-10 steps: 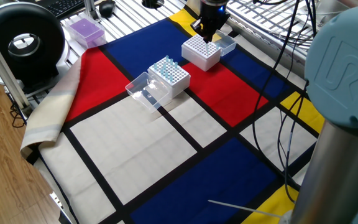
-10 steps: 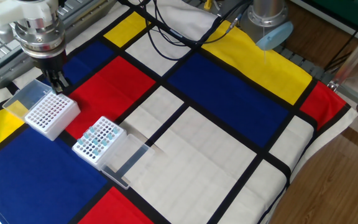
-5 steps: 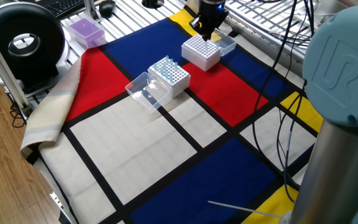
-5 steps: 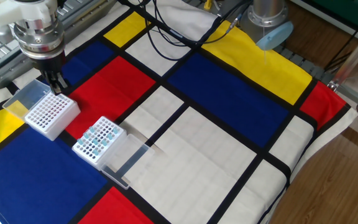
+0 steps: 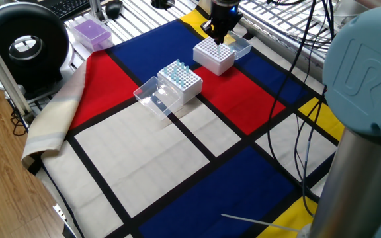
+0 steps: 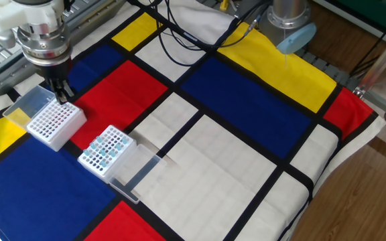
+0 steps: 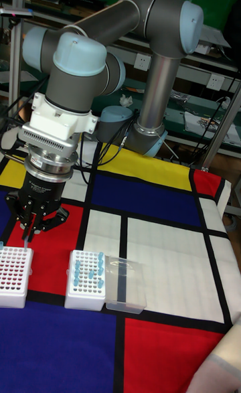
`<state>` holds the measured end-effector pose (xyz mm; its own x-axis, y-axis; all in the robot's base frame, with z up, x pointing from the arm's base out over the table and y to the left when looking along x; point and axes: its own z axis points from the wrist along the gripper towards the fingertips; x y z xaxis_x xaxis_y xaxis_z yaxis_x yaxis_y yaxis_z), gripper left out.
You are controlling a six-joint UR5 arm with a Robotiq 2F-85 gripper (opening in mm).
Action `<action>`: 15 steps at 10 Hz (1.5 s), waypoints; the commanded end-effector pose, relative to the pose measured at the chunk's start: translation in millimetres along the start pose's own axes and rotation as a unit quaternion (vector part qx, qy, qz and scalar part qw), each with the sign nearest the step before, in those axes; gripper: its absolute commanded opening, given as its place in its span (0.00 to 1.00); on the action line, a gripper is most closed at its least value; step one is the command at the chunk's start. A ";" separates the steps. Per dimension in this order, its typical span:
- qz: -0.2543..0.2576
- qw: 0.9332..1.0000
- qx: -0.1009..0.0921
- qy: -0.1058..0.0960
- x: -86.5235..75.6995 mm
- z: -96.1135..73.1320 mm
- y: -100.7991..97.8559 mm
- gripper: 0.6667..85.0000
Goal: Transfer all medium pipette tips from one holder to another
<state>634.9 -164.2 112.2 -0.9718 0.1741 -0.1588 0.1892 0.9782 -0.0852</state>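
Gripper point(image 6: 61, 96) is above the far corner of the nearly empty rack point(image 6: 52, 124), fingers near-closed, grasp contents indiscernible; medium pipette tips point(image 6: 106, 148) sit in the adjacent source rack point(image 6: 104, 153), so the transfer appears barely begun.

You have a table covered with a cloth point(image 6: 246, 154) in blocks of red, blue, yellow and white, divided by black lines. On the cloth stand two white racks. One rack point(image 6: 57, 123) has almost only empty holes, and its clear lid point(image 6: 27, 107) lies open just beside it. The other rack point(image 6: 105, 152) holds the medium pipette tips point(image 6: 103, 148), and its clear lid point(image 6: 134, 172) lies open on the white block. Black cables point(image 6: 200, 33) lie across the cloth.
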 end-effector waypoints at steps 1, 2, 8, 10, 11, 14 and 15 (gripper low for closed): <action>0.003 1.000 -0.006 -0.006 -1.7 5.6 0.9 0.02; 0.003 1.000 -0.006 -0.007 -1.5 6.9 -0.6 0.02; 0.039 0.999 -0.023 0.015 9.9 -1.2 7.4 0.02; 0.048 0.998 -0.029 0.021 14.4 -3.7 8.8 0.02; 0.048 0.998 -0.029 0.020 14.8 -3.2 8.8 0.02; 0.025 1.000 -0.010 0.010 11.0 -3.6 -1.2 0.02; 0.018 1.000 -0.006 0.003 8.3 -5.0 -3.4 0.02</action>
<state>623.4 -160.5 112.0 -0.9628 0.2327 -0.1372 0.2417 0.9689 -0.0524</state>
